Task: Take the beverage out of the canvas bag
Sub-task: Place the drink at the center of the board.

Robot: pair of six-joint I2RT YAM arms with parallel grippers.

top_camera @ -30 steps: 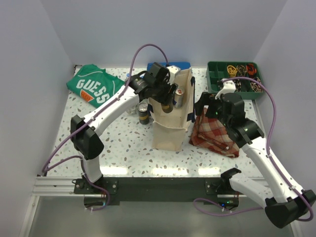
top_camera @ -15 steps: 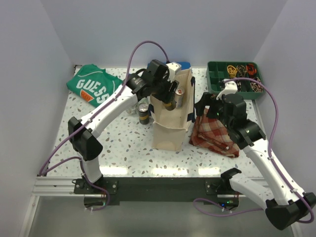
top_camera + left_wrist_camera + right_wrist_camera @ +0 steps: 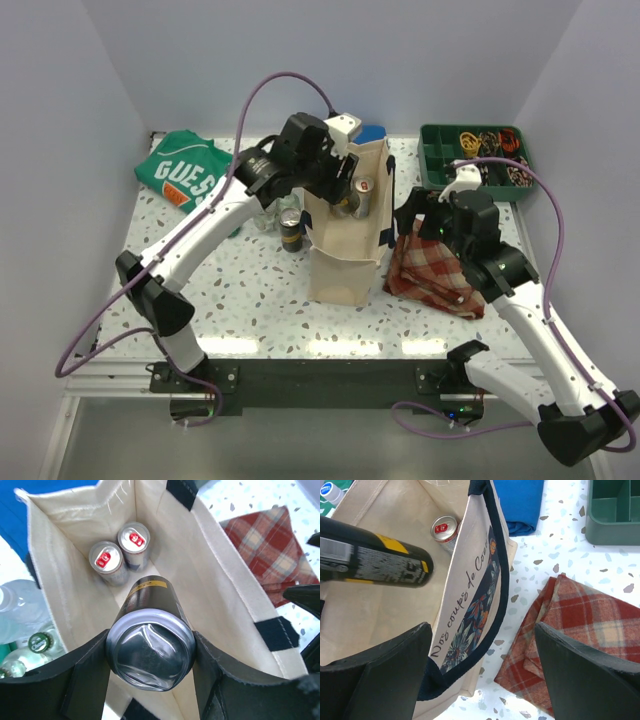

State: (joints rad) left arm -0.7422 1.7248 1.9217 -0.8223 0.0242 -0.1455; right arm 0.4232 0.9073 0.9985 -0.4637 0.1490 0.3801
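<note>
Black can [image 3: 150,607] is pinched in the left gripper [image 3: 150,656] fingers over the canvas bag [image 3: 220,575] mouth. Right gripper [image 3: 480,640] fingers are spread, the bag's side wall between them.

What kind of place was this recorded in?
Probably a robot lab booth, not a home: plain walls box in the speckled table, a metal rail runs along its near edge, and props like the canvas bag look staged.

Black can [image 3: 150,652] in canvas bag [image 3: 225,580] mouth
</note>
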